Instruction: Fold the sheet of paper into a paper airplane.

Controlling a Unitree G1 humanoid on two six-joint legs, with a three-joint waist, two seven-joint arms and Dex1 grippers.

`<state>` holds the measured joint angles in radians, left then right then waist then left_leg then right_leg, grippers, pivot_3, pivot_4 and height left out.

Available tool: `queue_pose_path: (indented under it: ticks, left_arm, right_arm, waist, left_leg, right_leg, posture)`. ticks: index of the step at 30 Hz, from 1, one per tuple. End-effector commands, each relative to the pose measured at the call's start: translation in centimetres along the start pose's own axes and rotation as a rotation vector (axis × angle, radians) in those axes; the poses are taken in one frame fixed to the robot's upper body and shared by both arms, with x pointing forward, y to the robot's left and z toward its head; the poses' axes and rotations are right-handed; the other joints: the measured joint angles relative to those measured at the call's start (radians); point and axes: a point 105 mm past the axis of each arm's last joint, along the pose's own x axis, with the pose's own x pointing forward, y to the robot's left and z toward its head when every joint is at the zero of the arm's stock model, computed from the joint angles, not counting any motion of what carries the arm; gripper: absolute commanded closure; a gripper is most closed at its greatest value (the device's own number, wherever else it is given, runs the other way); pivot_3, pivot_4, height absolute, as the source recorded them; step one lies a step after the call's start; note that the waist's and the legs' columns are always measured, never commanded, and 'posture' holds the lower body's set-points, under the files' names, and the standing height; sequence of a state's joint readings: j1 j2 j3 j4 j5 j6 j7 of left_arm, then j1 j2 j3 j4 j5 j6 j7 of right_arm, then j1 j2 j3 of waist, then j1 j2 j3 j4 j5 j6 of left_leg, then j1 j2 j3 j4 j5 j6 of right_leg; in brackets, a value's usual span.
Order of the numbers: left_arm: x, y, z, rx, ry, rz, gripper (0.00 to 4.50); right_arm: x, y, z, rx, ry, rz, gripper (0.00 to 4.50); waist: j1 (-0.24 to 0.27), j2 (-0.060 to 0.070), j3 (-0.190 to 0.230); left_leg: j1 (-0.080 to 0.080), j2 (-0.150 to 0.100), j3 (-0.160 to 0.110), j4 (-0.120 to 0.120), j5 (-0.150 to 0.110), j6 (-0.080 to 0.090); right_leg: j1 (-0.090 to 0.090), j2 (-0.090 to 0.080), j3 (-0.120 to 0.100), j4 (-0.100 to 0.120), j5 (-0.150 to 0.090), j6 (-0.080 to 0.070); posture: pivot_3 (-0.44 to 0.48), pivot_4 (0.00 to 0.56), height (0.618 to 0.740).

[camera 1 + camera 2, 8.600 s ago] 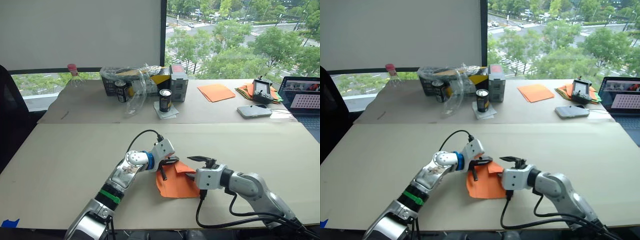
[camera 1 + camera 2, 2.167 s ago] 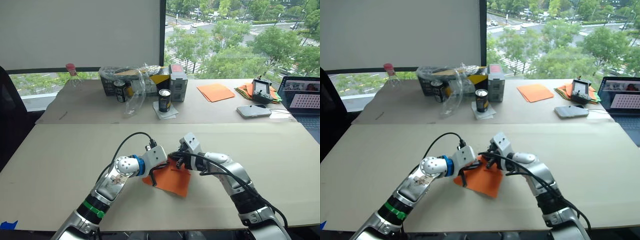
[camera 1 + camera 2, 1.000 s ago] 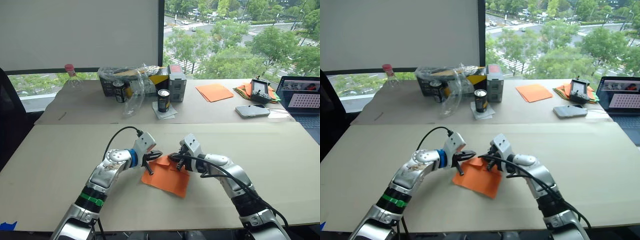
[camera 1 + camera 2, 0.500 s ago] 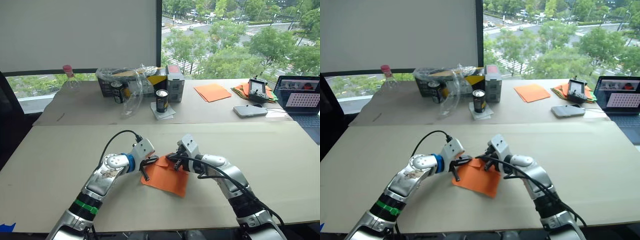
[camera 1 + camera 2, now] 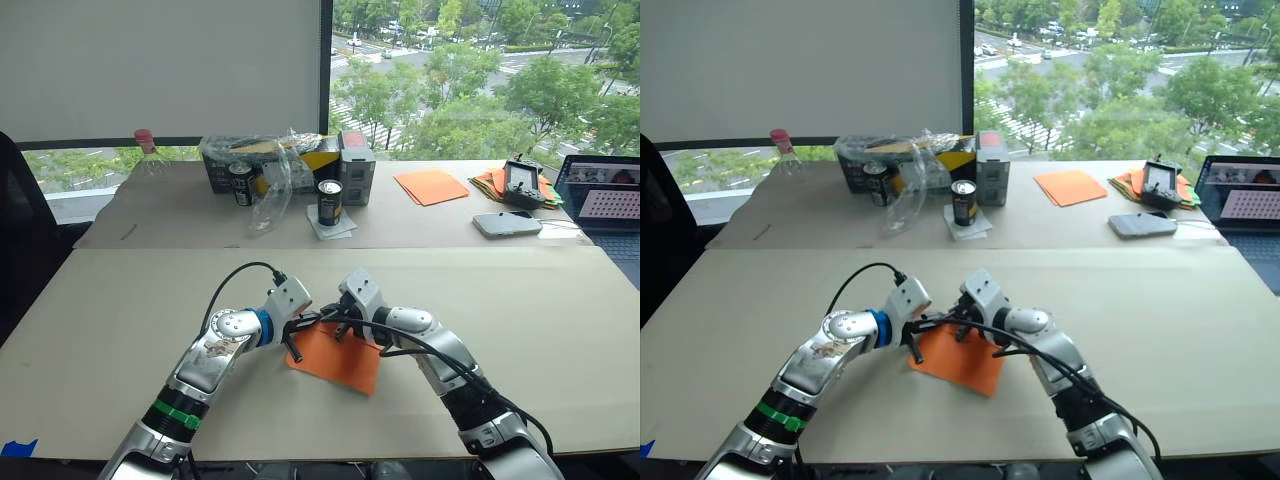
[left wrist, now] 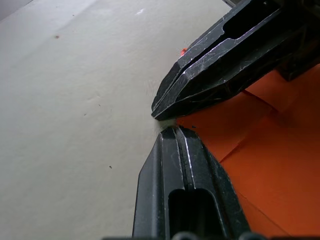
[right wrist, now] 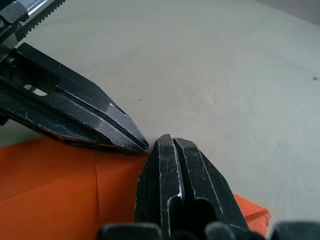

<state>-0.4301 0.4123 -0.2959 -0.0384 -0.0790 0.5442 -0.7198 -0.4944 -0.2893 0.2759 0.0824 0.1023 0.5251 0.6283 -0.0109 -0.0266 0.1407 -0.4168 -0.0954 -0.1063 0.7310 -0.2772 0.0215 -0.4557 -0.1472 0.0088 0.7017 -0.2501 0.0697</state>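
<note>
the sheet of paper [image 5: 335, 357] lies flat on the near table [image 5: 110, 310], orange, partly folded, with a crease line and a folded flap near its far corner. not yet a paper airplane.

left gripper [image 6: 167, 126] and right gripper [image 7: 156, 146] meet tip to tip at that far corner; both look pinched closed, pressing down on the paper's edge rather than holding it. whether either tip has paper caught between its fingers is hard to tell from the wrist views.

step in hand, as judged: flattening the corner fold. to do it well, keep one tip pinning the flap while the other runs along the crease, light pressure, so the thin sheet does not slide or tear.

beyond: cans [image 5: 330, 201], plastic clutter, plain orange sheets [image 5: 432, 184] on the far table.
</note>
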Motion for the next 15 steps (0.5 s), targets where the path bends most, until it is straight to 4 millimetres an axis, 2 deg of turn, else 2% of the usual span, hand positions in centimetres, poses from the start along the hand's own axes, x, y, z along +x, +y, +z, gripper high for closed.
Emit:
queue_pose_path:
  ticks: [1,5,7,8,12,15]
  left_arm:
    - [0.3,-0.4,-1.7,-0.007,0.073,-0.006,4.48]
    - [0.6,-0.7,-1.5,-0.009,0.067,-0.01,4.48]
    - [0.7,-0.8,-1.6,-0.008,0.067,-0.015,4.48]
    - [0.7,-0.9,-1.5,-0.007,0.066,-0.017,4.48]
    - [0.8,-0.9,-1.4,-0.006,0.061,-0.019,4.48]
    - [0.8,-0.9,-1.3,-0.009,0.056,-0.015,4.48]
  right_arm:
    - [-2.2,-2.8,-1.1,0.013,0.025,-0.103,4.5]
    - [-2.9,-4.0,-1.2,0.001,0.028,-0.152,4.5]
    - [-3.0,-4.5,-0.9,-0.013,0.011,-0.17,4.5]
    - [-3.0,-4.4,0.0,-0.002,-0.033,-0.167,4.5]
    - [-3.1,-2.8,3.4,-0.016,-0.186,-0.09,4.5]
    - [-3.3,-1.5,3.4,-0.066,-0.197,-0.056,4.5]
  waist:
    - [0.0,0.0,0.0]
    - [-0.002,0.0,0.0]
    - [-0.002,0.0,0.0]
    - [-0.002,0.0,0.0]
    - [-0.001,0.0,0.0]
    - [0.0,0.0,0.0]
  left_leg:
    - [0.0,0.0,0.0,0.0,0.0,0.0]
    - [0.001,0.0,0.0,0.0,0.0,0.0]
    - [0.001,0.0,0.0,0.0,0.0,0.0]
    - [0.001,0.0,0.0,0.0,0.0,0.0]
    - [0.0,0.0,0.0,0.0,0.0,0.0]
    - [0.0,0.0,0.0,0.0,0.0,0.0]
  right_leg:
    - [0.0,0.0,0.0,0.0,0.0,0.0]
    - [0.001,0.0,0.0,0.0,0.0,0.0]
    - [0.001,0.0,0.0,0.0,0.0,0.0]
    - [0.001,0.0,0.0,0.0,0.0,0.0]
    - [0.0,0.0,0.001,0.0,0.0,0.0]
    - [0.0,0.0,0.0,0.0,0.0,0.0]
  posture:
    - [0.0,0.15,0.67]
    - [0.0,0.15,0.67]
    - [0.0,0.15,0.67]
    - [0.0,0.15,0.67]
    - [0.0,0.15,0.67]
    - [0.0,0.15,0.67]
